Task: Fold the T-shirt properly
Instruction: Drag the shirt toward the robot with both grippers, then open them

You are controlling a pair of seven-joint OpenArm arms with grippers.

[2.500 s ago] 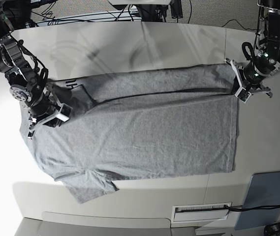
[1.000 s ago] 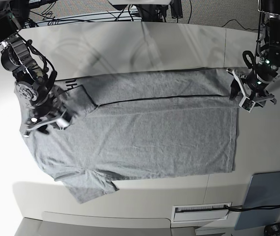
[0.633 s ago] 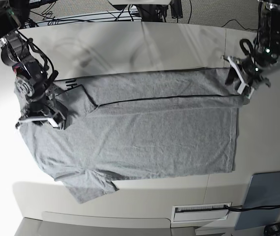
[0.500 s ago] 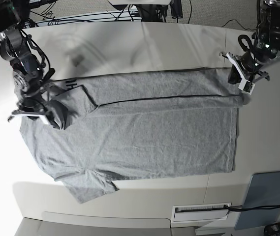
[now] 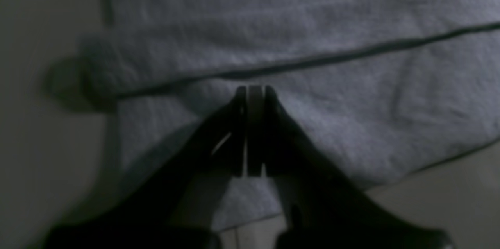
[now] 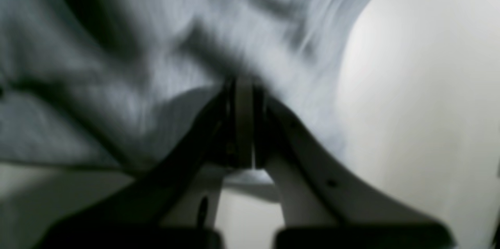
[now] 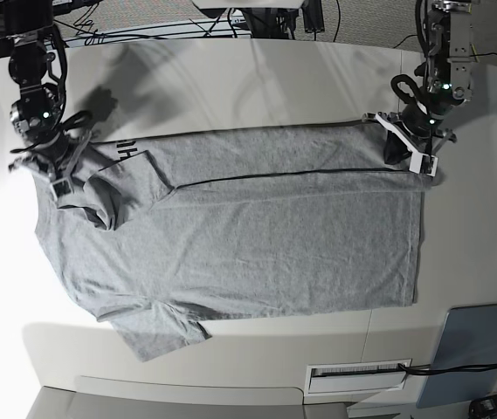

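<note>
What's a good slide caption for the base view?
Both grippers, left and right, pinch opposite ends of a grey T-shirt spread on the table.

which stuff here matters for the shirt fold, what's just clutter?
In play:
heather-grey cotton T-shirt
left hand, shut on its hem corner
right hand, shut at its shoulder

Lying about:
flat blue-grey rectangular panel
white slotted vent plate

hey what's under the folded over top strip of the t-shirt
More of the same T-shirt: the folded strip lies on its grey body. Black lettering peeks out at one end; the rest is covered.
</note>
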